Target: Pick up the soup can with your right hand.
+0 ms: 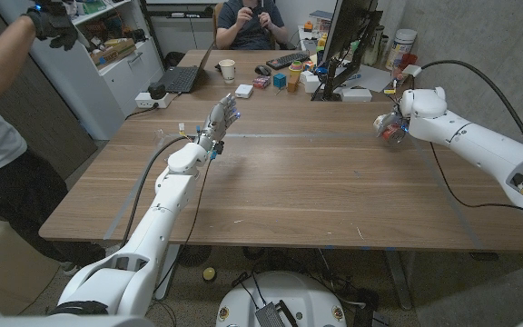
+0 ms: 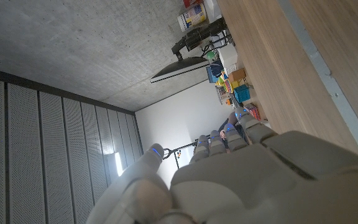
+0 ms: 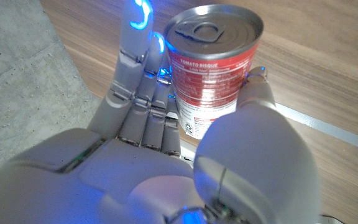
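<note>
The soup can (image 3: pixel 213 74) is red and white with a silver pull-tab lid. My right hand (image 3: pixel 166 155) grips it, fingers (image 3: pixel 138 93) on one side and thumb on the other. In the head view the right hand (image 1: pixel 392 123) is at the table's far right, and the can (image 1: pixel 389 133) shows as a bit of red and silver under it. I cannot tell whether the can touches the table. My left hand (image 1: pixel 221 118) is held level over the far middle of the table with fingers apart, holding nothing. The left wrist view shows the left hand (image 2: pixel 229 174) from behind.
On the wooden table's (image 1: pixel 316 191) far part are a laptop (image 1: pixel 182 79), a paper cup (image 1: pixel 228 69), a white box (image 1: pixel 244 91), a monitor (image 1: pixel 348 36) and small items. A person (image 1: pixel 252 23) sits behind. Another person's gloved hand (image 1: pixel 54 24) reaches in at the far left.
</note>
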### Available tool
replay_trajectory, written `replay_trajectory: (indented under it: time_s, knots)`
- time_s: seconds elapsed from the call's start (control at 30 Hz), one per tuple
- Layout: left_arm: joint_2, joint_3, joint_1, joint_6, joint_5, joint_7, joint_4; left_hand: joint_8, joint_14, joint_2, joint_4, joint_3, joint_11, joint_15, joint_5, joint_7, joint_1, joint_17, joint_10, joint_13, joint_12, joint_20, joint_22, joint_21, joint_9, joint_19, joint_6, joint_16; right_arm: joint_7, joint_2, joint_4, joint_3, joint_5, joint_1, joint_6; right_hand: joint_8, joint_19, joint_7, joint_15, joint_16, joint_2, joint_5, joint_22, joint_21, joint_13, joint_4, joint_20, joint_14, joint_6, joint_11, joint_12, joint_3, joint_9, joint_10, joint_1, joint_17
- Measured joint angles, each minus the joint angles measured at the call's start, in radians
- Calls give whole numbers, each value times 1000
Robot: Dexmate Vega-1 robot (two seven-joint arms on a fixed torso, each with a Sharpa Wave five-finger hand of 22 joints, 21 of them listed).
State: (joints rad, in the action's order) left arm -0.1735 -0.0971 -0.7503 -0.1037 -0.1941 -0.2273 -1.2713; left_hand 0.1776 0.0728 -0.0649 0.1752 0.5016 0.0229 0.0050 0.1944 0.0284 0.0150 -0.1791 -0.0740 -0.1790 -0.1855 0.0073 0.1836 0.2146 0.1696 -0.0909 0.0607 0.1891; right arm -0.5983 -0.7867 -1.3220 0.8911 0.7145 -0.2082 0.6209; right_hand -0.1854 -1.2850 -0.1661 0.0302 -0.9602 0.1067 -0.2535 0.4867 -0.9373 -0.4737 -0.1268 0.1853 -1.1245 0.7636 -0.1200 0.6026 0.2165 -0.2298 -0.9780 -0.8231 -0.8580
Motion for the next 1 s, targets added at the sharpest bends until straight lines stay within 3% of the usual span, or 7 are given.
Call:
replay_trajectory:
  time_s: [0.43, 1.0]
  knots:
    - [1, -2, 0, -1, 1, 0, -2, 0, 0, 0, 0, 0, 0, 0, 0, 0, 0, 0, 0, 0, 0, 0, 0, 0, 0, 0, 0, 0, 64, -63, -171, -106, 0, -92, 22, 3, 3, 1, 0, -19, 7, 15, -19, -37, 0, 0, -3, 0, 8, 0, 5, 0, -1, 0, -7, -7]
    - [1, -4, -9, -1, 2, 5, -21, 0, 0, 0, -3, -3, 0, 0, 0, 0, 0, 0, 0, 0, 0, 0, 0, 0, 0, 0, 0, 0, 198, -116, -337, -232, -17, -208, 19, 0, 9, 2, 0, -39, 13, 31, -42, -77, 0, 0, -9, 0, 16, 0, 5, 1, -2, -3, -13, -6]
